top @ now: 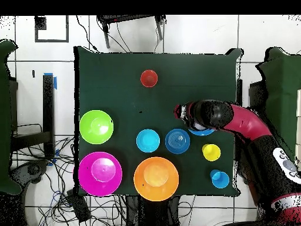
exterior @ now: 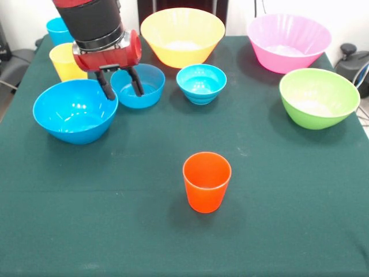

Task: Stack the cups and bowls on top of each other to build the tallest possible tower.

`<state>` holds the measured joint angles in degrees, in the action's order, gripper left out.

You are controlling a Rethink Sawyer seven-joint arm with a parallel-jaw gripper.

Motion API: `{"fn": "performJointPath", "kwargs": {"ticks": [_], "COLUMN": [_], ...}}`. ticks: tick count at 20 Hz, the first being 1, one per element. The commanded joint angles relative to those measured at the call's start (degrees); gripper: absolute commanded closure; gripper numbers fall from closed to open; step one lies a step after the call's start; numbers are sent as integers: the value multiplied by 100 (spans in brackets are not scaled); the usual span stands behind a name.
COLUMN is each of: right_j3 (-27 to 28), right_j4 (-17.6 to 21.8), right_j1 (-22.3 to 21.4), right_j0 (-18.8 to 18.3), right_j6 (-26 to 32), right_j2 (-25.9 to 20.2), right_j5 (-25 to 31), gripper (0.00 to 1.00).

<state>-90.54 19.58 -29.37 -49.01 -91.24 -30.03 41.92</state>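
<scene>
Toward the upper left of the front view, the gripper (exterior: 120, 89) hangs low over the counter (exterior: 277, 196) with its jaws spread and nothing between them. One finger sits at the rim of the medium blue bowl (exterior: 74, 111); the other dips over bare table in front of the small blue bowl (exterior: 140, 85) just beside it, so the jaws seem to sit in front of the spot where those two rims nearly meet. Which rim they are meant to close on I cannot tell; from overhead the arm hides the medium bowl almost wholly.

No tower exists yet. Every piece stands apart: the ridged blue bowl (exterior: 201, 83) right of the jaws, the yellow-orange bowl (exterior: 183, 36) behind it, the pink bowl (exterior: 288, 42) upper right, the green bowl (exterior: 318, 97) below that. Behind the arm are the yellow cup (exterior: 64, 60) and sky-blue cup (exterior: 57, 29); the orange-red cup (exterior: 206, 181) stands alone, lower centre, well apart.
</scene>
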Motion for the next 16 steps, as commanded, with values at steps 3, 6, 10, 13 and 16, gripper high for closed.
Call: {"fn": "performJointPath", "kwargs": {"ticks": [3,6,10,13,16], "right_j3": [201,340,644,894,977], "right_j4": [540,585,563,545,600], "right_j1": [764,797,830,822,886], "right_j0": [-208,-185,-105,-43,1], "right_j6": [1180,1269,1351,1457,1462], "right_j2": [-238,-221,-219,-261,-275], "right_j5": [6,227,572,807,750], "gripper": [0,0,0,0,0]}}
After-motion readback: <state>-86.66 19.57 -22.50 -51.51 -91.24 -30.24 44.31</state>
